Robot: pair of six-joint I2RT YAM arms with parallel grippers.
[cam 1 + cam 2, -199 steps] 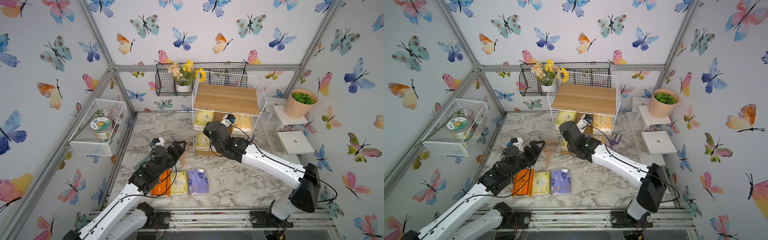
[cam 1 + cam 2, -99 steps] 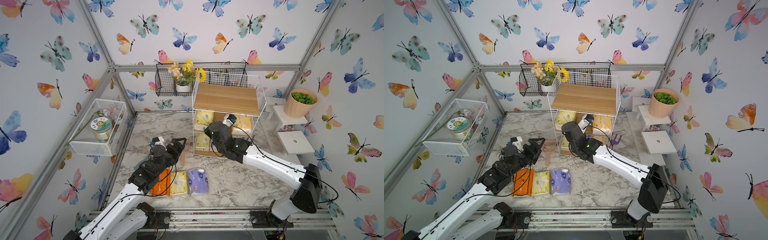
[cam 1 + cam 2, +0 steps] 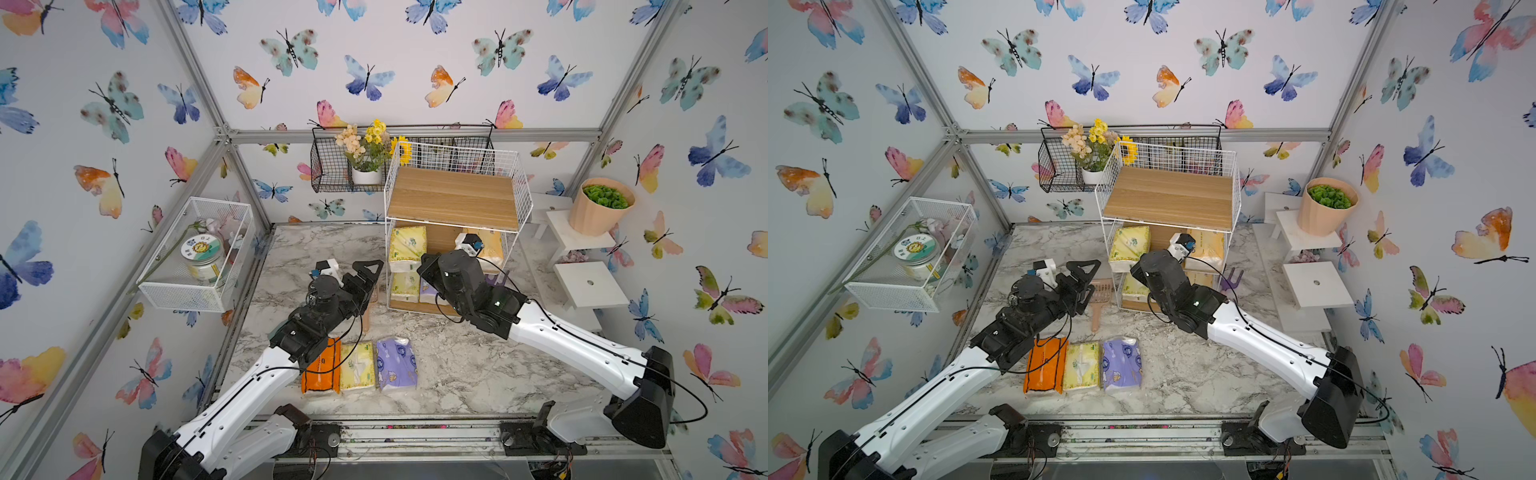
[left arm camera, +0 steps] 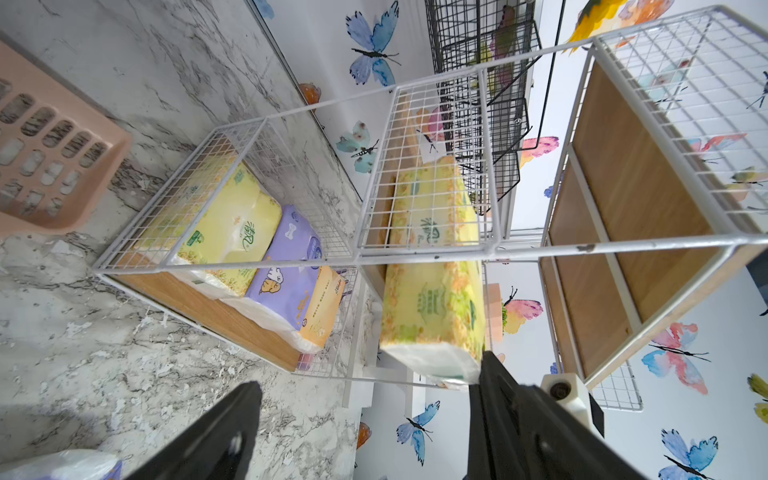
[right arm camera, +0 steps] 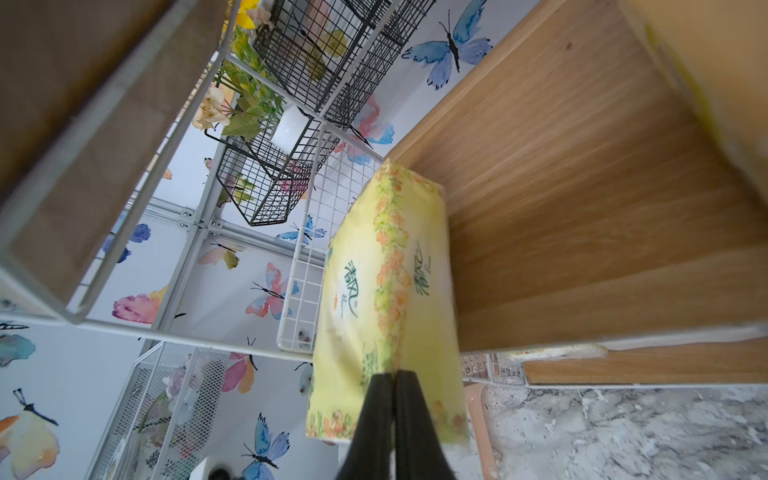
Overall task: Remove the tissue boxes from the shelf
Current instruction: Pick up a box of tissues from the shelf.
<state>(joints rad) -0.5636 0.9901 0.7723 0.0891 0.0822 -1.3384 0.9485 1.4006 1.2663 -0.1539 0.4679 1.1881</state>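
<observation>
Five packs (image 4: pixel 291 266) sit on the shelf (image 3: pixel 453 195); right fingers (image 5: pixel 376 415) pinch end film of the mid-tier yellow pack (image 5: pixel 374 291), left fingers (image 4: pixel 224 432) gape. Thin film may tear or slip when pulled.

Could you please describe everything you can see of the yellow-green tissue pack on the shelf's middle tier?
The yellow-green tissue pack is a soft brick in glossy plastic wrap, pale yellow with green lettering and an orange-and-green floral band. It lies lengthwise on the middle wooden board of the shelf, beside the white wire side, its near end jutting past the board's front edge. The right gripper, shut, appears to pinch that end.
</observation>
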